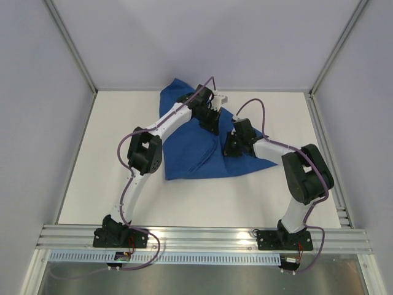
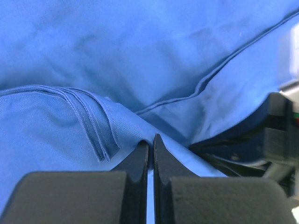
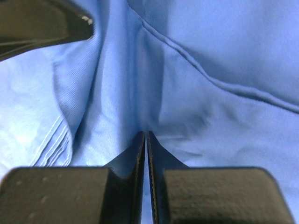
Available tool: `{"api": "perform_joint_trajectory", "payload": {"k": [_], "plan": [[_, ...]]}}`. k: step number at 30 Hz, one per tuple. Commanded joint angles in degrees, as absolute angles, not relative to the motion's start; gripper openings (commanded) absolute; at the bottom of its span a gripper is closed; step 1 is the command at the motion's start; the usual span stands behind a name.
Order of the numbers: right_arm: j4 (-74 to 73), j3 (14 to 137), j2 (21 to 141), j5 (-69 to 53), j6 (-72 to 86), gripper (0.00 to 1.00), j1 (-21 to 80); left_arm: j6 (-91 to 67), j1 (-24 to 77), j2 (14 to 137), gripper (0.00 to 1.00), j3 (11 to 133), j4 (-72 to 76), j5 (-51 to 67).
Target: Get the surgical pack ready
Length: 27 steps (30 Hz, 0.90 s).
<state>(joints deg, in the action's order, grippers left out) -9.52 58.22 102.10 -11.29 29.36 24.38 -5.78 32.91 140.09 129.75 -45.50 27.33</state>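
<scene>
Two arms reach over the drape (image 1: 190, 161), a creased blue bundle lying toward the back of the table (image 1: 123, 196). On it, the left gripper (image 2: 150, 140) has its fingers pressed together on a raised fold of cloth, with layered stitched edges just to its left. Close beside it, the right gripper (image 3: 145, 134) pinches a tented ridge of the drape between nearly touching fingers.

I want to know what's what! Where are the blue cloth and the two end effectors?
surgical pack (image 1: 187, 157), top external view, bare blue fabric near its front.
left end effector (image 2: 150, 141), left wrist view, between its closed fingertips.
right end effector (image 3: 145, 136), right wrist view, between its closed fingertips.
</scene>
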Motion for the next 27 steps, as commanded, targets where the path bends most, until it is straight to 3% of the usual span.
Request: {"api": "perform_joint_trajectory", "payload": {"k": [1,4,5,8,10,14,19,22,23,26,27], "plan": [[-8.1,57.6,98.9,-14.4,30.9,0.07,23.9,-5.4,34.1,141.6,0.04,133.2,-36.7,29.5],[-9.0,57.2,97.5,-14.1,30.4,0.11,22.9,-5.5,34.1,141.2,0.24,133.2,-36.7,31.9],[-9.6,57.3,97.1,-13.5,29.6,0.14,22.7,-5.5,34.2,140.5,0.39,133.3,-36.4,32.3],[-11.2,56.9,95.2,-13.1,28.6,0.27,21.0,-4.1,34.1,138.4,0.67,134.1,-36.5,33.4],[-12.4,56.3,93.7,-13.5,27.5,0.32,19.3,-2.9,34.2,137.5,0.75,135.0,-37.0,33.7],[-13.6,54.9,90.5,-15.0,25.8,0.39,15.7,-1.9,34.2,134.2,0.86,136.4,-38.4,34.0],[-14.1,56.8,88.8,-17.0,24.8,0.56,13.2,-0.5,34.1,127.5,0.94,138.3,-41.2,32.8],[-14.5,61.3,91.0,-19.1,25.1,0.63,13.3,2.6,34.0,121.0,0.95,135.5,-45.5,29.6],[-14.2,62.4,93.1,-19.2,25.5,0.73,13.5,4.1,33.9,119.0,0.95,133.9,-46.2,27.3],[-12.2,65.7,97.6,-19.6,28.1,0.78,14.0,6.7,32.9,110.9,0.95,125.4,-49.6,22.2],[-11.3,66.1,98.7,-19.9,29.1,0.80,14.1,7.6,32.4,108.9,0.91,123.2,-50.7,20.9]]}}
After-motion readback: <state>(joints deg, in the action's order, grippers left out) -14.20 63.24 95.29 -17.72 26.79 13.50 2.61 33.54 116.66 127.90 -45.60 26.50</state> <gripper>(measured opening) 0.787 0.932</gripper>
